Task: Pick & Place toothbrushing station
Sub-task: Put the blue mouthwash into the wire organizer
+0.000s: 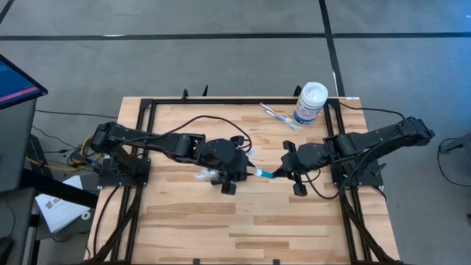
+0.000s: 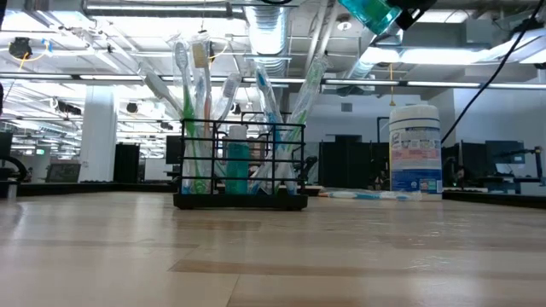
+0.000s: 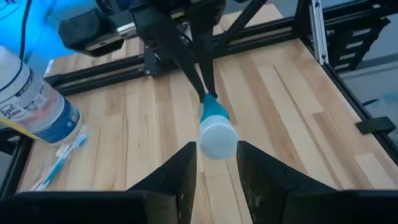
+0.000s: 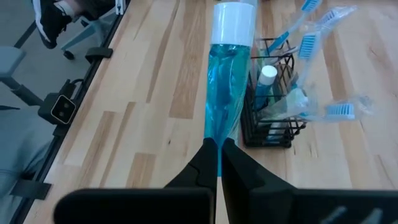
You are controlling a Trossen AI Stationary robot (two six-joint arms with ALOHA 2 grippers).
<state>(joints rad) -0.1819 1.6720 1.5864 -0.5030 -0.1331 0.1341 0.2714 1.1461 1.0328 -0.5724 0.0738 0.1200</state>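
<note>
A teal toothpaste tube (image 4: 224, 81) with a white cap hangs in the air between my two grippers, above the middle of the table. My right gripper (image 4: 219, 149) is shut on its flat tail end. My left gripper (image 3: 216, 152) is part open, its fingertips just short of the cap. The toothbrushing station (image 4: 270, 115), a black wire holder, stands on its base on the table, below and beside the tube. It holds wrapped toothbrushes and a small bottle. In the high view the station (image 1: 213, 175) is mostly hidden under my left arm. My left gripper has the tube's white cap (image 3: 217, 140) just ahead of its two parted fingertips, not yet gripped. The fingers come slanting down from the table's left, along the tube's line. The tube is clear of the table. My right gripper pinches the tube's flat crimped tail (image 4: 219, 138) between its two fingertips, slanting down from the table's right. The tube runs straight on from the fingers toward my left gripper, lifted clear of the table.
A white round canister (image 1: 310, 103) with a blue and yellow label stands at the far right of the table. A loose blue and white toothbrush (image 1: 278, 115) lies beside it. Black frame rails (image 1: 147, 147) run along the table's left, right and far sides.
</note>
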